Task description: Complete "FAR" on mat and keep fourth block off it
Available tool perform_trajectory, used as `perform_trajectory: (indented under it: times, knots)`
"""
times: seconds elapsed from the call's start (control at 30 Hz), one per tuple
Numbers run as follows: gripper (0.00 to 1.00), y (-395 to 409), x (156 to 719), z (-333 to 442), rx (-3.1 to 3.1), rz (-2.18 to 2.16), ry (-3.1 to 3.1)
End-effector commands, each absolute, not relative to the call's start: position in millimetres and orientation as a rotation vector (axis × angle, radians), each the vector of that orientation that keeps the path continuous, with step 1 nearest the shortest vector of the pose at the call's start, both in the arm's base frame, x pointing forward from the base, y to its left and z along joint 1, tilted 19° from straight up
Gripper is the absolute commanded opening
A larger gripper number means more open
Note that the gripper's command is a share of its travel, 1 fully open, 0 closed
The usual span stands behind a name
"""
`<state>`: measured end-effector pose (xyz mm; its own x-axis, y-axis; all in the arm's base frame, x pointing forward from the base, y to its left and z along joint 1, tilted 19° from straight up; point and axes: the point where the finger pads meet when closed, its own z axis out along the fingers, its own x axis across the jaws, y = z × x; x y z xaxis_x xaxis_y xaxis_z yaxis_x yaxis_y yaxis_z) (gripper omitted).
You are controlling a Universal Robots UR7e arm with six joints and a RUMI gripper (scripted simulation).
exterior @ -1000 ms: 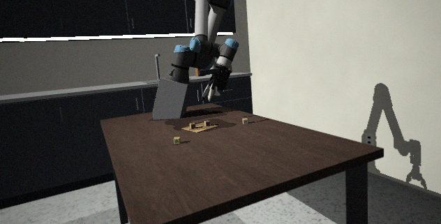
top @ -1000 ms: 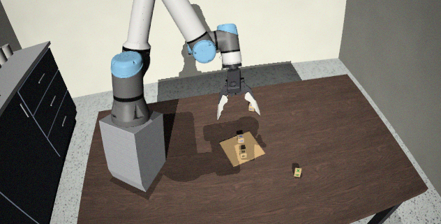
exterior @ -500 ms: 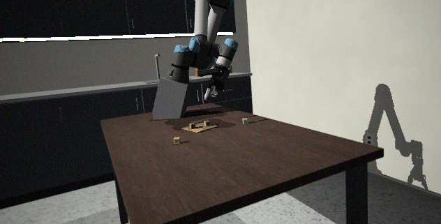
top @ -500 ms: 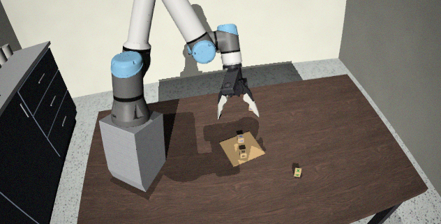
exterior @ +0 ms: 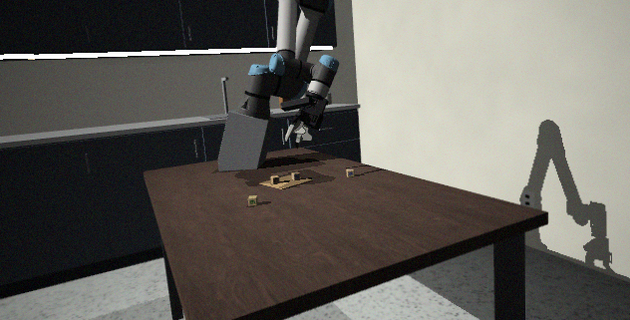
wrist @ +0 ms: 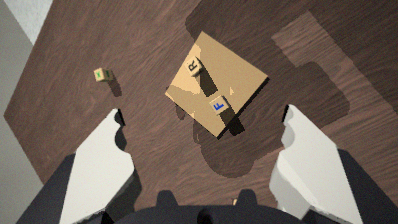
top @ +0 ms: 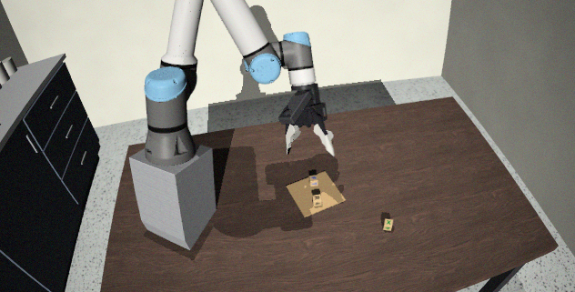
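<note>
The mat bears two blocks with a gap between them. The block with a blue F and the block with a dark R have their letters on top. Another block stands off the mat; only a sliver of it shows at the bottom of the wrist view, its top letter unreadable, and the top view does not show it. My gripper is open and empty, high above the table on the F block's side of the mat.
A block with a green mark like an X lies off the mat, beyond the R block's side. The arm's grey pedestal stands at the table's end. The arm's shadow falls over part of the mat.
</note>
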<state>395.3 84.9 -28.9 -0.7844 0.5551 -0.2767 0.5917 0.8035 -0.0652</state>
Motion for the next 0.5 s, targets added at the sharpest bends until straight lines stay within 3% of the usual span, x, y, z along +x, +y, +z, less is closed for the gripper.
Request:
perform_trajectory:
  times: [0.0,0.47]
  knots:
    - [1.00,84.4,394.3,-29.7,1.074,-0.197,2.669]
    - [1.00,84.3,392.2,-32.2,1.449,-0.138,2.470]
